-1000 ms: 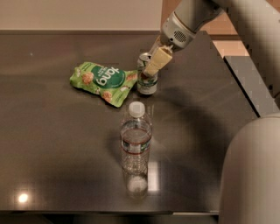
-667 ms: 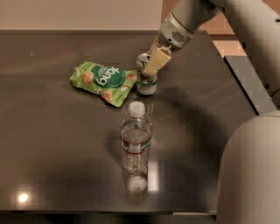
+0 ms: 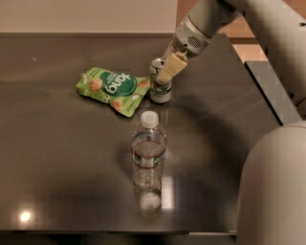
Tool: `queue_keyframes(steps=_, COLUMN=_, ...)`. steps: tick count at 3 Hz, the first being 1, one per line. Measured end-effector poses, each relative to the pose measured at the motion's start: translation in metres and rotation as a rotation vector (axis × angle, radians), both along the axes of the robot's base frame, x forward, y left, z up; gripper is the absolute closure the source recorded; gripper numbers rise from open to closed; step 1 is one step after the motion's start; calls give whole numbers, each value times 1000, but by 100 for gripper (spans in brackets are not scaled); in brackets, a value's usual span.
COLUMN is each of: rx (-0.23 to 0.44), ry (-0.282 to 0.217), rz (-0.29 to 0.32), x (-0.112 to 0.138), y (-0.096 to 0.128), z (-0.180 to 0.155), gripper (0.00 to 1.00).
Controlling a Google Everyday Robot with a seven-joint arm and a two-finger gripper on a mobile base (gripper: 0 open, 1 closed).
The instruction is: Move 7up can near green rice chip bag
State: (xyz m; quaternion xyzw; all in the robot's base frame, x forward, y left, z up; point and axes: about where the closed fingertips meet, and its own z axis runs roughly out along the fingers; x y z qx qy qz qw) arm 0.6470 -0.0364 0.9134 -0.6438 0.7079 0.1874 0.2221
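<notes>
Standing beside green rice chip bag [image 3: 112, 88], 7up can [image 3: 160, 94], end effector [image 3: 165, 76] at its top, grip unclear.

Dim warm light; glare [image 3: 25, 216] on table [image 3: 57, 158] near-left; soft shadow [image 3: 208, 112] beside gripper [image 3: 163, 76] at 7up can [image 3: 160, 91]

on my feed a clear plastic water bottle [image 3: 148, 158] stands upright on the dark, glossy table [image 3: 57, 162], about mid-width and toward the near edge. it has a white cap [image 3: 149, 118] and a band label [image 3: 148, 158] with red on it. its reflection sits on the tabletop just below its base. a spot of light [image 3: 23, 216] glints near the front left corner. my gripper [image 3: 165, 76] is farther back, over the far middle of the table, well apart from the bottle. a pale wall [image 3: 86, 14] runs behind the table.
</notes>
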Motion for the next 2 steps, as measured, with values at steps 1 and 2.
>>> queue_keyframes(steps=1, rx=3, ry=-2, rz=-1, x=2, y=3, z=-2, gripper=0)
queue_keyframes(steps=2, rx=3, ry=-2, rz=-1, x=2, y=3, z=-2, gripper=0)
